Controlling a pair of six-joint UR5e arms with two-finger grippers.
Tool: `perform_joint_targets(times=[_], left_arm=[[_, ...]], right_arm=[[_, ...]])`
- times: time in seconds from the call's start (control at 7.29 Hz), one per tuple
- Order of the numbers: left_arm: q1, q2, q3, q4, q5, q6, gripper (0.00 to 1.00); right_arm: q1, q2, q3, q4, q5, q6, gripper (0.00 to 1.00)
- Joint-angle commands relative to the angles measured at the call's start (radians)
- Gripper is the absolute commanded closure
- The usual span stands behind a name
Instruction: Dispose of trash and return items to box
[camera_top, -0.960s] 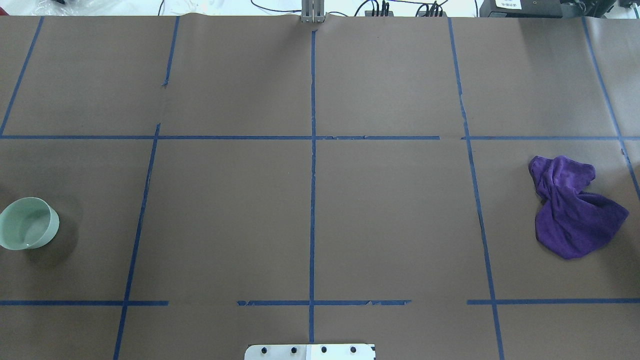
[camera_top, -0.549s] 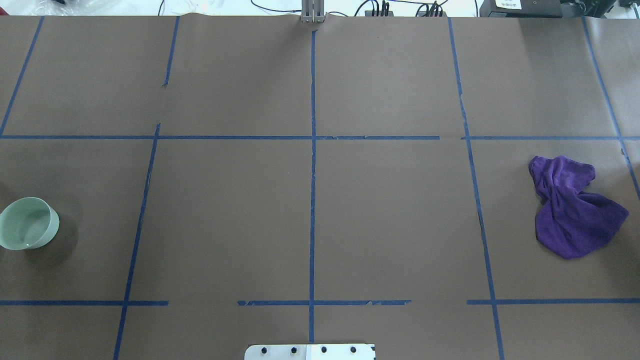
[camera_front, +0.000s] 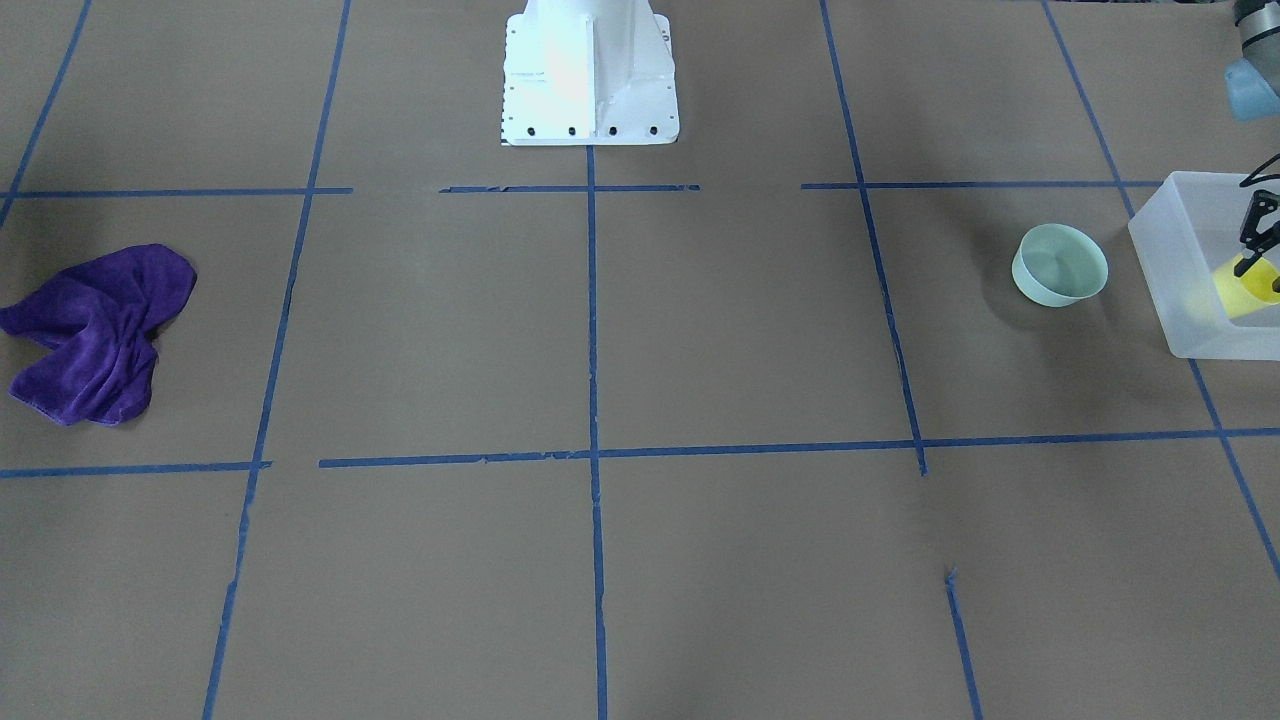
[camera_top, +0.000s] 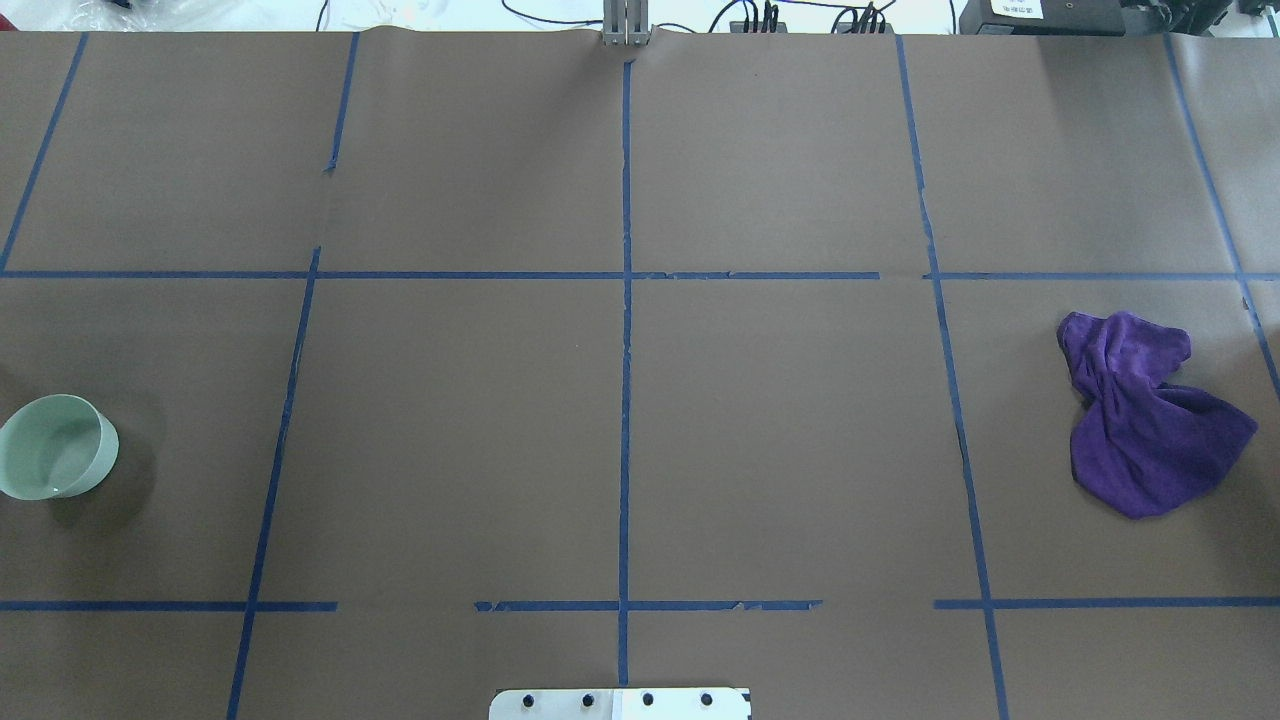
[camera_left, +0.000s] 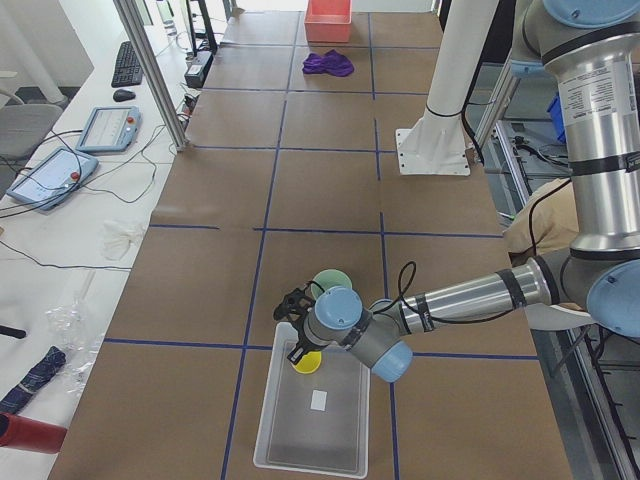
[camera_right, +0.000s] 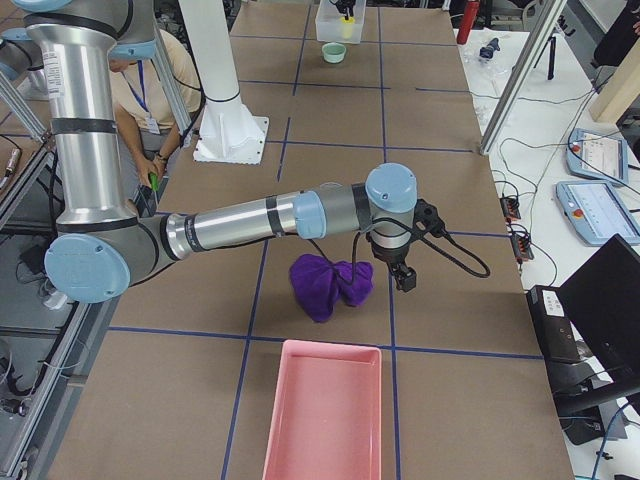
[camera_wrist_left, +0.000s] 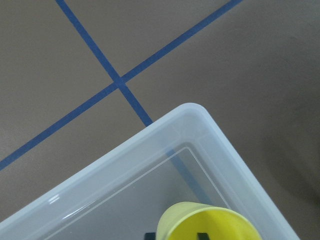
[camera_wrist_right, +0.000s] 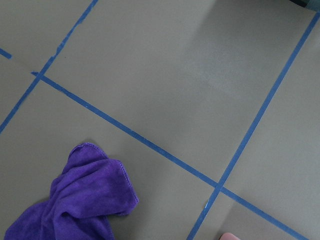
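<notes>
Nothing moved: bowl (camera_front: 1060, 265) beside box (camera_front: 1160, 262), where left gripper (camera_front: 1250, 265) releases cup (camera_front: 1245, 290); right gripper (camera_right: 405, 278): cannot tell.

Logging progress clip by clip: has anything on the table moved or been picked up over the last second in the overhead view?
Nothing visibly changed in the overhead view. The mint-green bowl sits at the same spot by the left edge, and the purple cloth lies crumpled in the same place on the right.
</notes>
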Motion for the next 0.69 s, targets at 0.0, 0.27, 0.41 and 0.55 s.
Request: perform_joint_targets(times=[0.0, 0.27, 0.41, 0.55], left_arm=[[-0.002, -0.008, -0.066, 0.034, 0.0, -0.004, 0.0], [-0.016, -0.021, -0.231, 0.312, 0.001, 0.007, 0.0], [-0.039, -0.022, -0.314, 0.432, 0.001, 0.01, 0.0], [-0.044, -0.03, -0.4, 0.556, 0.001, 0.026, 0.0]], right_arm=[[-0.001, 0.005, 0.032, -0.002, -0.014, 0.009, 0.0], [-0.058, 0.0, 0.147, -0.008, -0.083, 0.186, 0.0], [-0.101, -0.001, 0.178, -0.008, -0.085, 0.323, 0.0], [-0.159, -0.027, 0.195, 0.008, -0.085, 0.433, 0.0]])
